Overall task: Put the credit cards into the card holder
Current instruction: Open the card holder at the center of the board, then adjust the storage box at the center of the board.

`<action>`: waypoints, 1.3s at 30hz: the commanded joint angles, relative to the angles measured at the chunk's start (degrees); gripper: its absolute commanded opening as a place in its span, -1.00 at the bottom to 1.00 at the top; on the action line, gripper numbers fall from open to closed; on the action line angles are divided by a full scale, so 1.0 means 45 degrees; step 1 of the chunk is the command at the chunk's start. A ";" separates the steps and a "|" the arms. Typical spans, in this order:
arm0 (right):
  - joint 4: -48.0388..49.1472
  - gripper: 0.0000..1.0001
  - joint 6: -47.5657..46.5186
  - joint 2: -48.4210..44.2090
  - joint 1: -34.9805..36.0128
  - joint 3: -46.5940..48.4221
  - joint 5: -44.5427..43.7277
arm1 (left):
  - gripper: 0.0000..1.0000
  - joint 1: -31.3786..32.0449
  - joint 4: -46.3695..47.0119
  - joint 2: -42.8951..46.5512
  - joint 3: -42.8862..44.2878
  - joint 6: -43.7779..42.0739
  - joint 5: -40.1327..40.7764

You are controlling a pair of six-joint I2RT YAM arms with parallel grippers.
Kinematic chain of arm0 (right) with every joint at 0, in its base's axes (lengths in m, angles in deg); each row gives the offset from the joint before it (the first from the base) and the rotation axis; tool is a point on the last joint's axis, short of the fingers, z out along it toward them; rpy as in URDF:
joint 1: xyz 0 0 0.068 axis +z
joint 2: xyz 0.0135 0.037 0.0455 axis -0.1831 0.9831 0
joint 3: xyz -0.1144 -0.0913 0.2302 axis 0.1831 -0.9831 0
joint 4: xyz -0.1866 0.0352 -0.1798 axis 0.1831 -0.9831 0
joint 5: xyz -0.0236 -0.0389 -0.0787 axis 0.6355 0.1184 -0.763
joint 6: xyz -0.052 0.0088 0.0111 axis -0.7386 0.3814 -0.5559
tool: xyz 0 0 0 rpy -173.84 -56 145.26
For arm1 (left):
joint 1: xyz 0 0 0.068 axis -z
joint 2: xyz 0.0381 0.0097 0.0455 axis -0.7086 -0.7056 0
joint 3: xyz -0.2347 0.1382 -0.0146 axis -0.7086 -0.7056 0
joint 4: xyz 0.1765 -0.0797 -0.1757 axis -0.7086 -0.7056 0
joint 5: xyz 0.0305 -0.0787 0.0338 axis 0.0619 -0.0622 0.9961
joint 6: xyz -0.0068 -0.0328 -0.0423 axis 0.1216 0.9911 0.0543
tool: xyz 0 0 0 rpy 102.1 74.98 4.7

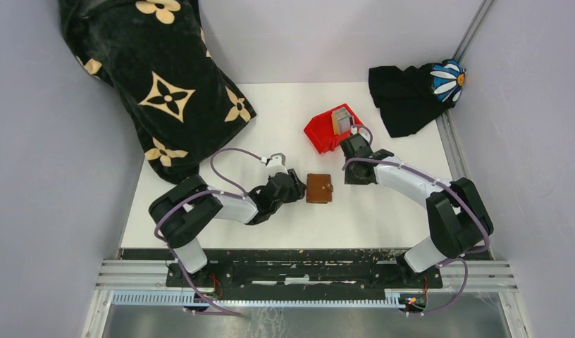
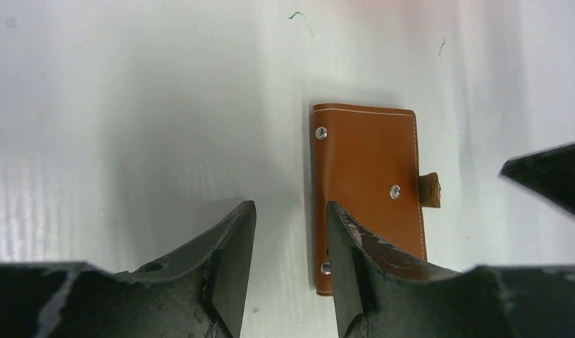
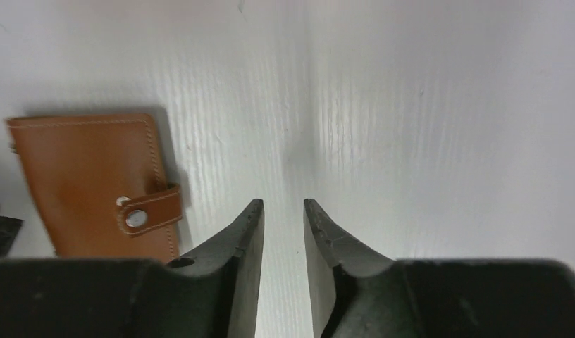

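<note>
The brown leather card holder lies flat on the white table, between my two grippers. The grey credit cards stand as a stack in the red bin behind it; no wrist view shows them. My left gripper is open and empty at the holder's left edge. In the left wrist view one finger overlaps the edge of the holder. My right gripper is narrowly open and empty, low over bare table just right of the holder. In the right wrist view the holder lies to its left.
A large black cloth with tan flower shapes covers the back left corner. A smaller black cloth with a blue and white daisy lies at the back right. Grey walls close in both sides.
</note>
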 commanded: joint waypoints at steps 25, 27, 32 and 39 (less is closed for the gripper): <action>-0.2925 -0.13 0.1464 0.5023 -0.0990 1.0193 -0.2404 | 0.35 -0.4534 -0.1842 -0.0851 0.4924 -0.2532 -0.2602; -0.2917 -0.12 0.1699 0.5285 -0.1097 1.0406 -0.2224 | 0.35 -0.4858 -0.1752 -0.1385 0.5506 -0.2561 -0.3101; -0.3000 -0.05 0.2043 0.5966 -0.1272 1.0958 -0.1666 | 0.38 -0.5389 -0.1098 -0.2473 0.6350 -0.2649 -0.3759; -0.3238 0.05 0.2313 0.6537 -0.1401 1.1311 -0.1527 | 0.39 -0.5762 -0.0240 -0.3755 0.7457 -0.2719 -0.4769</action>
